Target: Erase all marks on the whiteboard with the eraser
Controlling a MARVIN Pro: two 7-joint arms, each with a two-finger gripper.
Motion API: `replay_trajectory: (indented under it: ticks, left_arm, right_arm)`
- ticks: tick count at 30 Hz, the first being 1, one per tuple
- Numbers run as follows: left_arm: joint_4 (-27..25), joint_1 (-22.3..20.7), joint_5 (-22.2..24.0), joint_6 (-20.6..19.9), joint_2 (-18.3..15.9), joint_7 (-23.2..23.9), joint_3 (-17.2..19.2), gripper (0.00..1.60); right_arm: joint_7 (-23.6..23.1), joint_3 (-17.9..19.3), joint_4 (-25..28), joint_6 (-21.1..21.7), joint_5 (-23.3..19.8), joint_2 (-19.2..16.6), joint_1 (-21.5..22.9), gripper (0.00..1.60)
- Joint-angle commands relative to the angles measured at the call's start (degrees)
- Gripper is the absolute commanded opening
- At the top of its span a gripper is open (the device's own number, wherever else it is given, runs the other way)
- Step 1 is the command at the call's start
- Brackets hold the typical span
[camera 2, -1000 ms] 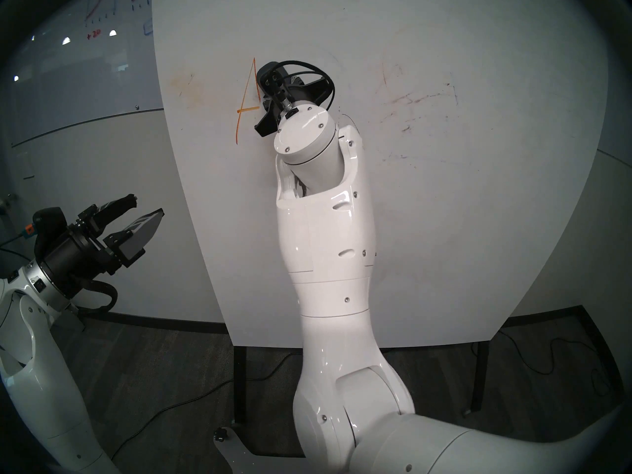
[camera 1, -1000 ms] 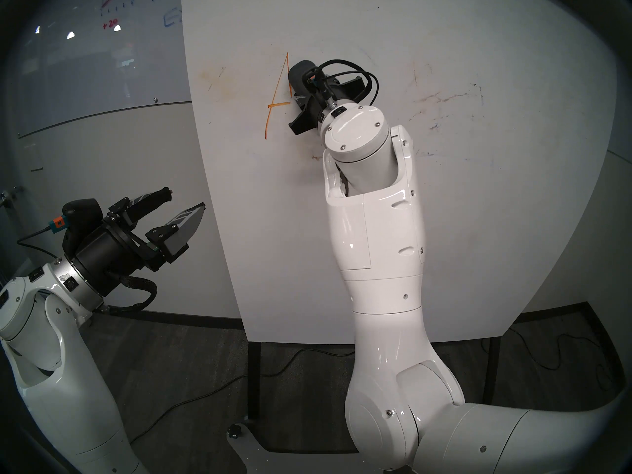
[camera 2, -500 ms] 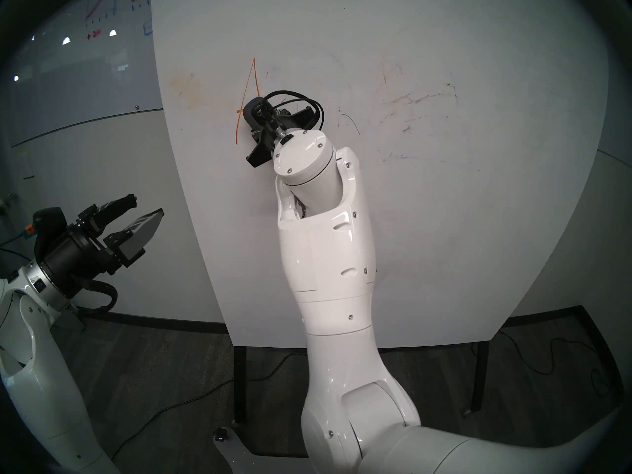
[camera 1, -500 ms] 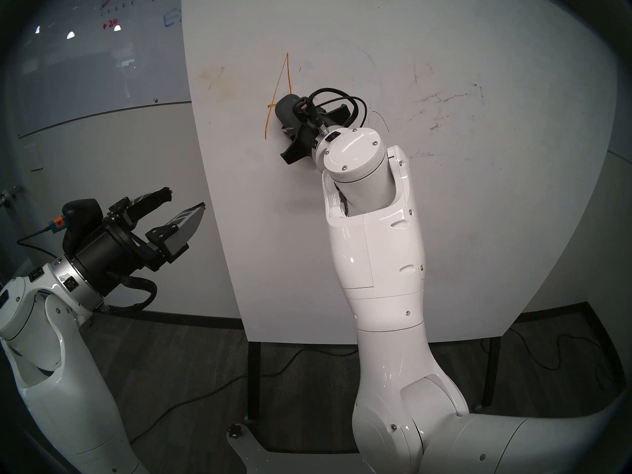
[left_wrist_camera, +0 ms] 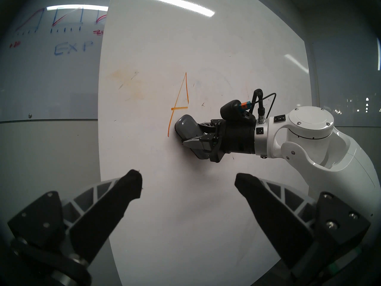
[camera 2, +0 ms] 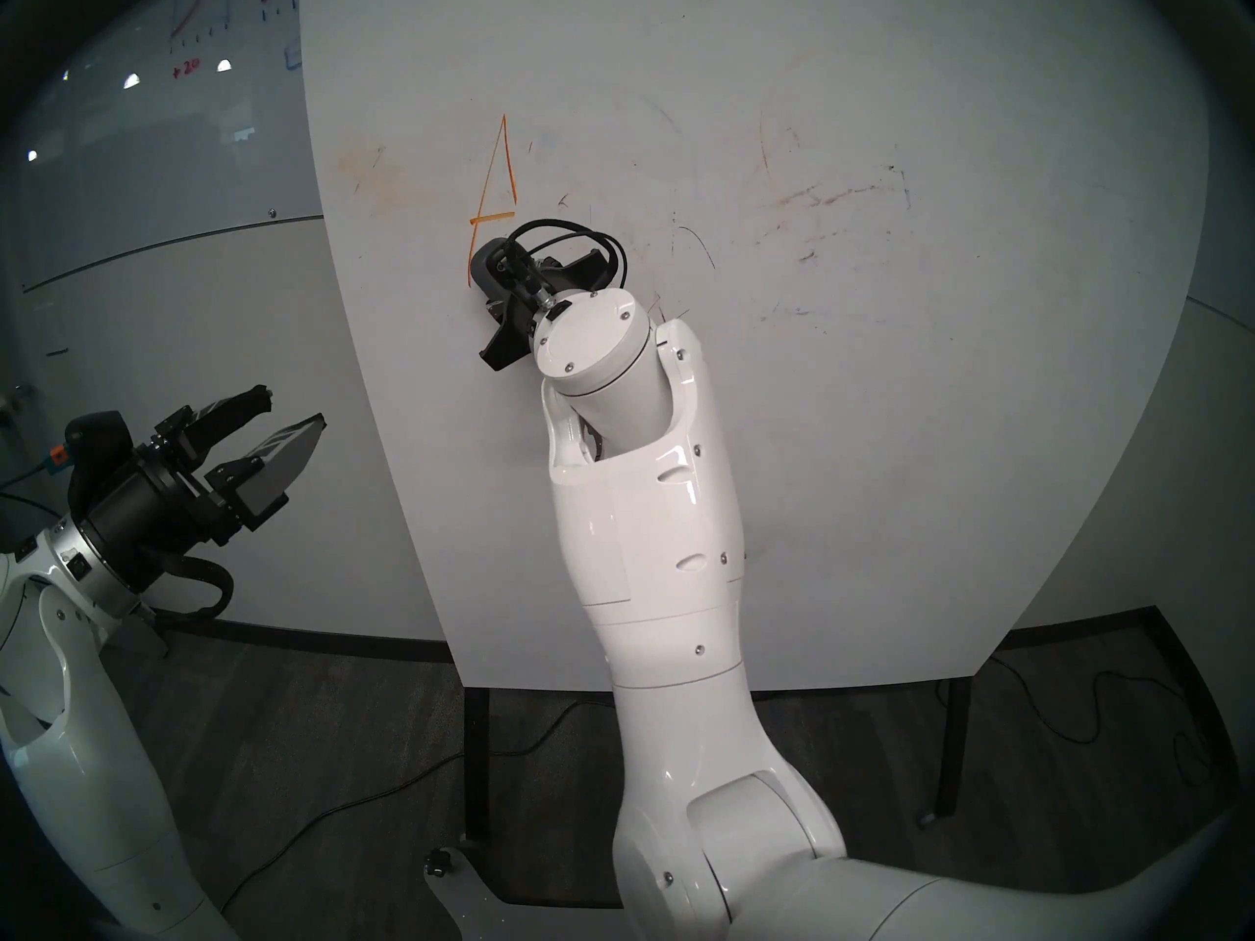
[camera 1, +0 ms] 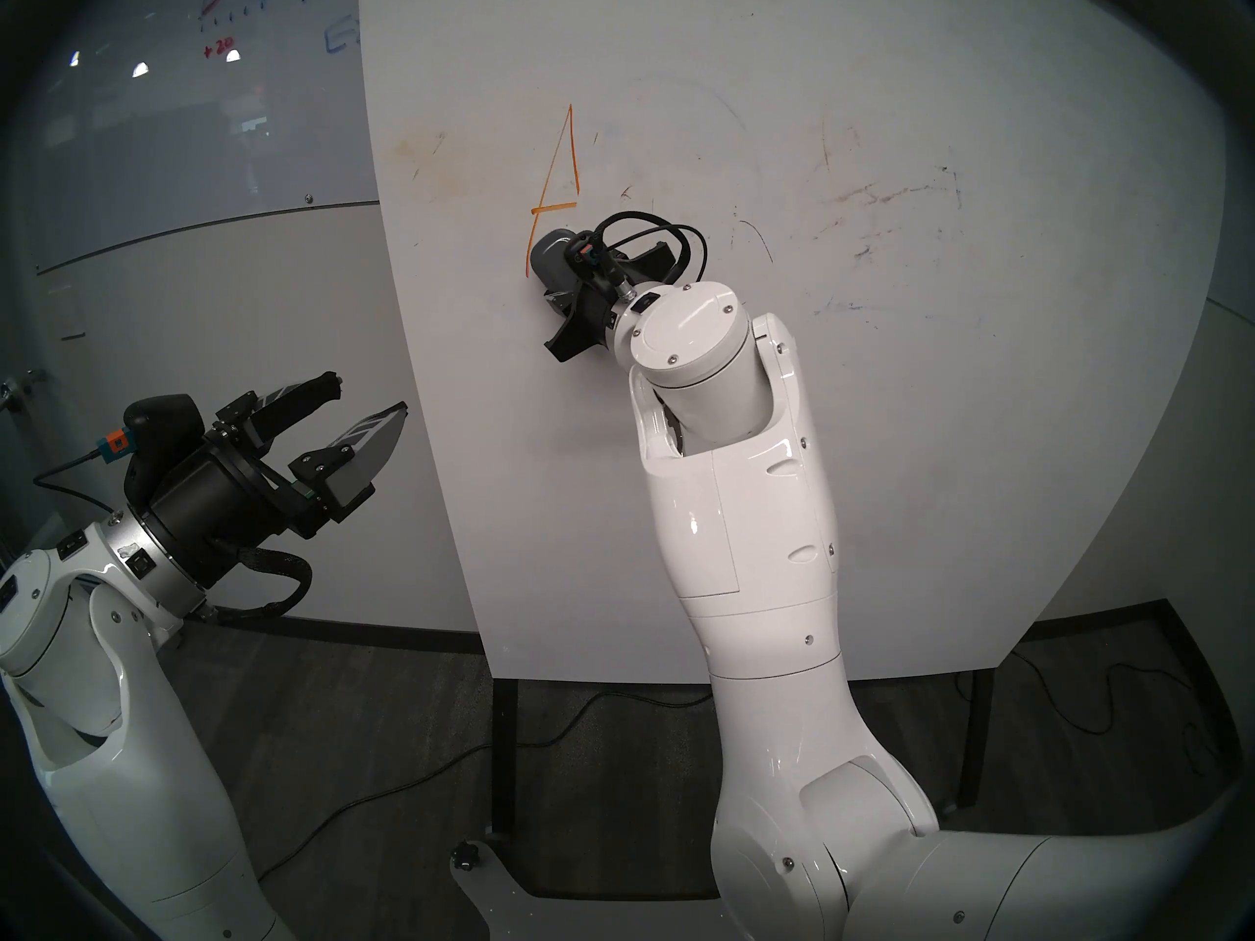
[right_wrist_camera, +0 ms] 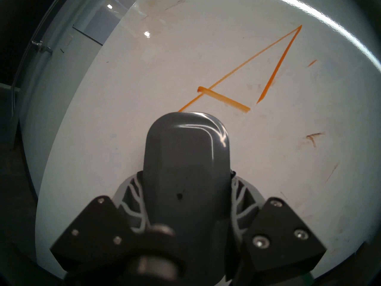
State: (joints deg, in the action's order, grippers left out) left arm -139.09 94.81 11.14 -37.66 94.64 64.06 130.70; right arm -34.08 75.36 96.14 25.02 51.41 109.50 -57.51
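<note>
Between the right fingers (right_wrist_camera: pixel 186 196): a dark grey oblong plastic eraser with rounded ends (right_wrist_camera: pixel 186 155), clamped firmly at both long sides, nose sticking out past the fingertips, its underside seemingly against the big white rectangular whiteboard on black metal legs (camera 1: pixel 883 478). Just beyond that nose: the lower end of the left leg of a thin orange marker letter A (right_wrist_camera: pixel 243 73), crossbar and apex further out and off to one side; right leg stopping short of the crossbar, with only faint brownish smudges beside it. No other orange letters visible on the panel.

Off to the side, well clear of the panel face: left fingers (left_wrist_camera: pixel 188 186), spread wide, gripping nothing.

Likely risks from here:
- Missing most of the letter, since the block lies below and beside it rather than over the strokes.
- Smearing orange into a haze instead of lifting it, given light or uneven pressure from a tilted block.
- Eraser twisting or slipping in the grip under sideways drag.
- Pushing the panel back on its legs with too hard a press.
</note>
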Motion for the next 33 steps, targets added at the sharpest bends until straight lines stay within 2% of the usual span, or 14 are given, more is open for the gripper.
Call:
replay_trajectory:
  ticks: [1, 11, 14, 18, 33]
  left_arm:
    - [-0.91, 0.07, 0.2, -0.04, -0.1, -0.05, -0.13, 1.6]
    - [-0.91, 0.07, 0.2, -0.04, -0.11, -0.05, -0.13, 1.6]
    - [-0.91, 0.07, 0.19, -0.04, -0.1, -0.05, -0.13, 1.6]
    - [-0.91, 0.06, 0.19, -0.04, -0.08, -0.05, -0.13, 1.6]
    - [-0.91, 0.07, 0.22, -0.04, -0.1, -0.07, -0.14, 1.6]
  right_arm:
    - [2.35, -1.8, -0.18, -0.7, -1.3, 1.39, 1.93, 0.0]
    - [6.63, -4.2, -1.13, 0.02, -3.04, 1.63, 2.39, 0.0]
    - [10.55, -6.08, -1.75, 0.64, -2.17, 1.33, 2.19, 0.0]
    - [12.92, -7.21, -2.35, 1.59, -2.73, 1.35, 2.19, 0.0]
    - [19.26, -11.46, -3.77, 4.35, -4.48, 0.53, 1.76, 0.0]
